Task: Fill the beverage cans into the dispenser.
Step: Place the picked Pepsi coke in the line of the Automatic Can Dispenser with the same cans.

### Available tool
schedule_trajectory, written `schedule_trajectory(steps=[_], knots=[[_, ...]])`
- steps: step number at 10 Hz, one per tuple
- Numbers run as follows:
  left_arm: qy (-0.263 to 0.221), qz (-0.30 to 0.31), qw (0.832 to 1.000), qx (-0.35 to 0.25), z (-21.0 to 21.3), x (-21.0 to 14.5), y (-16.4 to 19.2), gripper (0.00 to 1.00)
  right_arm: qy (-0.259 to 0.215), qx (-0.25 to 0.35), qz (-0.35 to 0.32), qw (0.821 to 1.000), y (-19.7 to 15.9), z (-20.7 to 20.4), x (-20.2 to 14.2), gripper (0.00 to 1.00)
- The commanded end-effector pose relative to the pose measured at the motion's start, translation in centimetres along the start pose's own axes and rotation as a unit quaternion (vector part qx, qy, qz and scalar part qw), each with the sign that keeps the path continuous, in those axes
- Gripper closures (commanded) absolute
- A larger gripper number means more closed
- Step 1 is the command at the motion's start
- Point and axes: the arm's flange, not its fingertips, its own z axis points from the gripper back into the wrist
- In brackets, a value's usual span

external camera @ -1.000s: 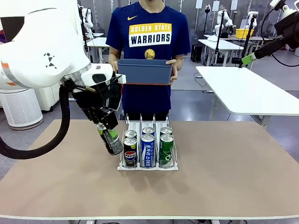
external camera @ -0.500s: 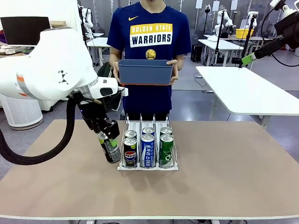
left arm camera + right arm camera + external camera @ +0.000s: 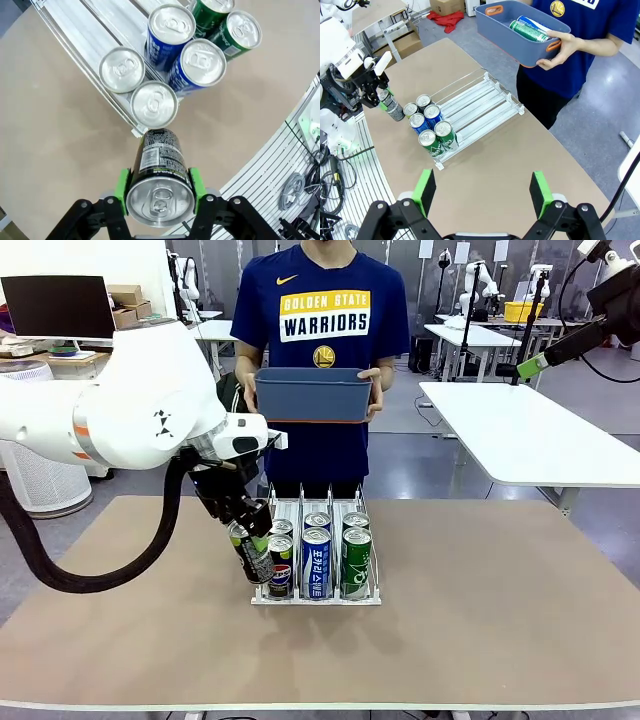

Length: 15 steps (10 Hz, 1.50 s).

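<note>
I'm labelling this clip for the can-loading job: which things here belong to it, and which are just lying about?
Job: black can held in left gripper; six cans in the wire rack; bin of spare cans the person holds.
Lying about: side table, cardboard boxes, monitor.

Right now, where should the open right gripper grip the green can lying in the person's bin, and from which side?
Take the green can across the middle of its round body, coming down through the open top of the bin. It lies on its side with a blue-and-white can close alongside, so one finger probably has to slip between them.
</note>
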Motion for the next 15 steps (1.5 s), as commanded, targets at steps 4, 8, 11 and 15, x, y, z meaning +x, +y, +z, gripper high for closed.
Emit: schedule_trajectory(steps=[4, 8, 11, 15], knots=[[-0.026, -0.023, 0.999, -0.003, -1.5, 3.3, 1.2, 0.42, -0.008, 0.014, 0.008, 1.0, -0.2, -0.2, -0.1, 0.0], [-0.037, -0.022, 0.999, -0.018, -2.1, 5.3, 2.1, 0.42, -0.008, 0.014, 0.008, 1.0, -0.2, -0.2, -0.1, 0.0], [-0.049, -0.045, 0.998, -0.017, -1.4, 6.8, 1.4, 0.42, -0.008, 0.014, 0.008, 1.0, -0.2, -0.2, -0.1, 0.0], [-0.048, -0.047, 0.998, 0.003, -3.5, 8.0, 2.2, 0.42, -0.008, 0.014, 0.008, 1.0, -0.2, -0.2, -0.1, 0.0]])
